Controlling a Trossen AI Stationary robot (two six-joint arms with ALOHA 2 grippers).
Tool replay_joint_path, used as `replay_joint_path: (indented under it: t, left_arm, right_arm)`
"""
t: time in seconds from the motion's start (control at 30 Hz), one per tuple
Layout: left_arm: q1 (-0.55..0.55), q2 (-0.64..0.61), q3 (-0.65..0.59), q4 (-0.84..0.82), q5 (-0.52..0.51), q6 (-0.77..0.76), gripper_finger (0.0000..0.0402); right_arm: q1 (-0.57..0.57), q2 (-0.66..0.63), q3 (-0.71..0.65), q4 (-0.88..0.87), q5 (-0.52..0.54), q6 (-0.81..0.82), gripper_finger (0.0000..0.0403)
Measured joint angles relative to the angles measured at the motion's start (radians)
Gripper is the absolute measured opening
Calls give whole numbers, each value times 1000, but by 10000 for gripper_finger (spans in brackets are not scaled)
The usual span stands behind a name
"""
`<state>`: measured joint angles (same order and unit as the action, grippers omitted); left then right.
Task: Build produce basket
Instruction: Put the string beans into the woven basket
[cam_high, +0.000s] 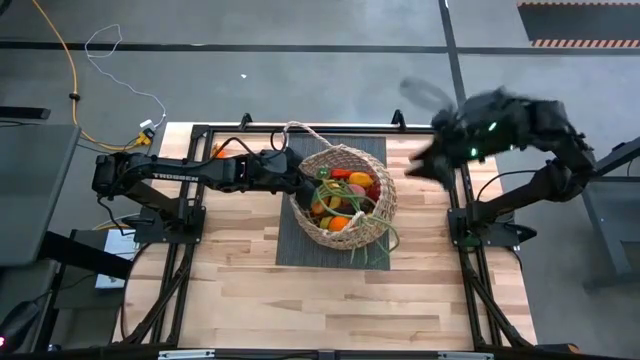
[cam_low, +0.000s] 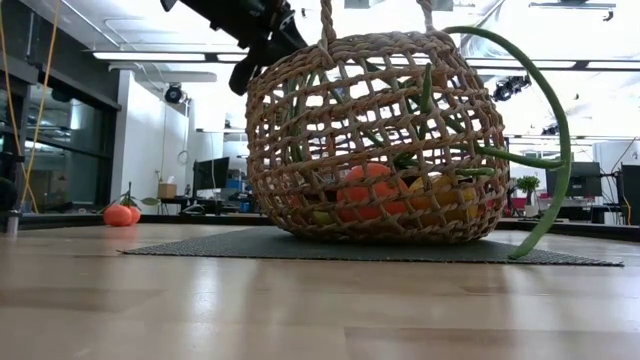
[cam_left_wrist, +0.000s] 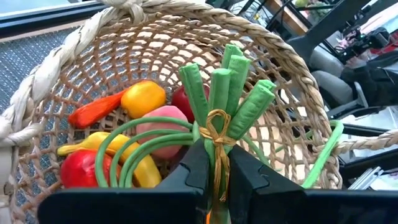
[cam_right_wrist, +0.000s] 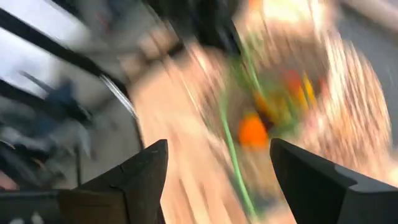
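— So, where's the basket (cam_high: 345, 195)?
— On a dark mat (cam_high: 300, 245) mid-tabletop (cam_high: 250, 300), holding produce (cam_left_wrist: 146, 99).
— And the left gripper (cam_left_wrist: 214, 177)?
— At its rim, jaws clamped on the tied green bean bundle (cam_left_wrist: 224, 93).
— The right gripper (cam_right_wrist: 217, 168)?
— Raised off to the basket's right, jaws spread and holding nothing.

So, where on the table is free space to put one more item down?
The near wood in front of the dark mat is bare, and so is the strip right of the basket. The basket itself is crowded: the left gripper holds the green bean bundle over it, and bean stalks trail out.
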<state>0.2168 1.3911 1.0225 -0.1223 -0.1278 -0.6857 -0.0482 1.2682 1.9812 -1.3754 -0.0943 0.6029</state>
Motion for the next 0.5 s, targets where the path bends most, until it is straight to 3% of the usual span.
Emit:
replay_joint_path:
  t: [0.1,0.2,0.37,0.5]
  left_arm:
    - [8,0,0,0,0,-1,17]
    - [13,0,0,0,-1,-2,17]
    - [15,0,0,7,-4,-1,17]
    - [15,0,0,8,-4,0,17]
  right_arm:
    - [112,20,-29,-172,63,103,273]
    - [241,9,-140,-182,66,186,273]
    - [412,-48,-437,29,76,297,273]
    - [460,-99,-651,217,170,367,273]
